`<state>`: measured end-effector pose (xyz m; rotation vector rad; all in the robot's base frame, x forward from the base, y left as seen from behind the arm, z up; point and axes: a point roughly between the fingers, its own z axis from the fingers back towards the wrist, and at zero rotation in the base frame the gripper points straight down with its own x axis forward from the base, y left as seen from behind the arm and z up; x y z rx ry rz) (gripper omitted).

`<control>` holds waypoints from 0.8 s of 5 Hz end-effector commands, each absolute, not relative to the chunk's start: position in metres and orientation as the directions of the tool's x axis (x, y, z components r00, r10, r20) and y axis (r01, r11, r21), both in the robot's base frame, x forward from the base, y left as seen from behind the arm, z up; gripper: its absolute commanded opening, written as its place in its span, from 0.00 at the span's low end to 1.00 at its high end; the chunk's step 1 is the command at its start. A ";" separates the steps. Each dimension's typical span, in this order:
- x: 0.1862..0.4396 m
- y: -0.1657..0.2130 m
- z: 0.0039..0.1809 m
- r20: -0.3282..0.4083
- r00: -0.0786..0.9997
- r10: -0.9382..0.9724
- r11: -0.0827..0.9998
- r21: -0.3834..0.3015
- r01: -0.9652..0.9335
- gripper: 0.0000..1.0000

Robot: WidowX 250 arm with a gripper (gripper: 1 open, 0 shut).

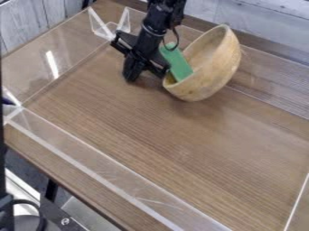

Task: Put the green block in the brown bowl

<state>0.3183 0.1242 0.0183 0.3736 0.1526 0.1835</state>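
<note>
"Green block (pixel 178 61), right up by the gripper (pixel 154 67)! What are those jaws doing?"

"Shut, drawn in narrow, at the lower end of that dark, busy arm (pixel 154 38). Whether they're touching the block, I can't tell; the black parts crowd together there."

"And the block itself, where have we got it?"

"At the mouth of the brown bowl (pixel 214 68), its lower end in by the rim and its upper part over on the arm's side. Some of its edge is hidden behind the black hardware."

"Which way does it point?"

"Long axis on a steep slant, folks, from upper left to lower right in this view! Broad green face showing, plain as you like."

"Any lettering to call?"

"Nothing I can read at this size."

"Now that bowl!"

"Tipped well over on the tabletop (pixel 157 140), its opening turned toward the arm, pale grain on show."

"And farther out?"

"A clear plastic piece (pixel 110 24) up at the top left, beyond the arm, and a clear strip (pixel 90 161) slanting across the lower left. Right down in the corner, a black cable (pixel 24 204) makes its curve."
</note>
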 end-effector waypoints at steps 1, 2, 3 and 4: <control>0.321 0.118 0.032 -0.096 0.978 0.186 0.920 0.365 -0.139 0.00; 0.315 0.120 0.033 -0.083 0.982 0.171 0.920 0.370 -0.129 0.00; 0.309 0.123 0.032 -0.067 0.985 0.157 0.919 0.375 -0.121 0.00; 0.309 0.123 0.034 -0.065 0.990 0.126 0.918 0.385 -0.091 0.00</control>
